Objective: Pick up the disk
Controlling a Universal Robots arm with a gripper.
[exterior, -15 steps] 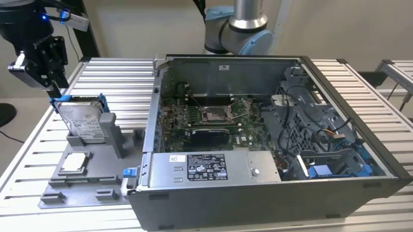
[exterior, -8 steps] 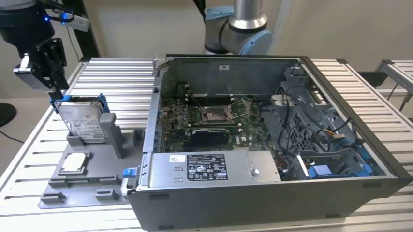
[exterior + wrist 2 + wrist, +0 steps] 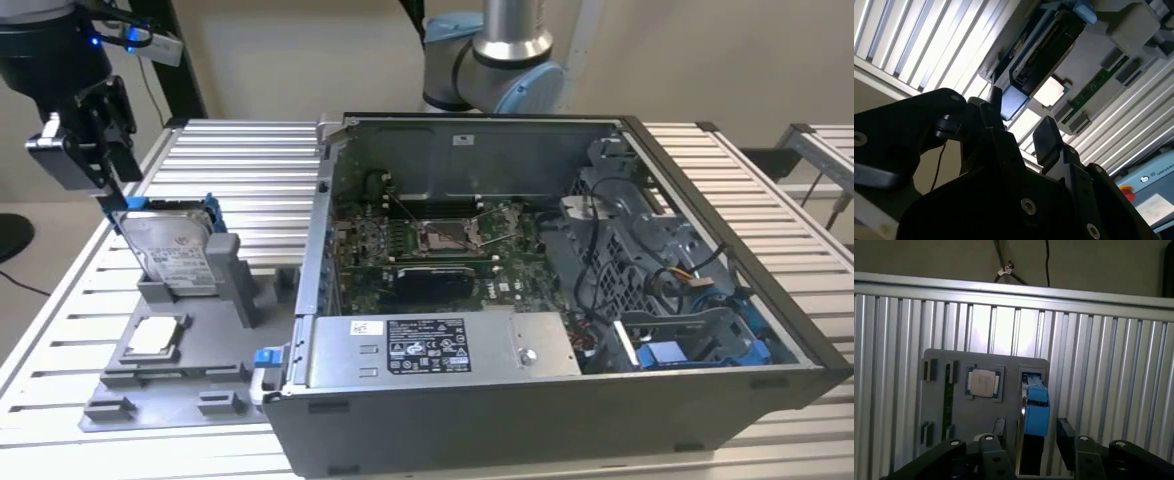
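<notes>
The disk, a silver-grey drive with a white label in a blue bracket, stands on edge in a slot of the grey fixture plate at the exterior view's left. My black gripper hangs just over the disk's upper corner. In both wrist views the fingers stand apart on either side of the disk, which is seen edge-on with small gaps to each finger. The gripper is open and holds nothing. A blue bracket end lies between the fingertips of the gripper.
A small square silver chip lies in a pocket of the plate beside the disk. The open computer case, with a long grey box at its front, fills the ribbed metal table's middle. The arm's base stands behind it.
</notes>
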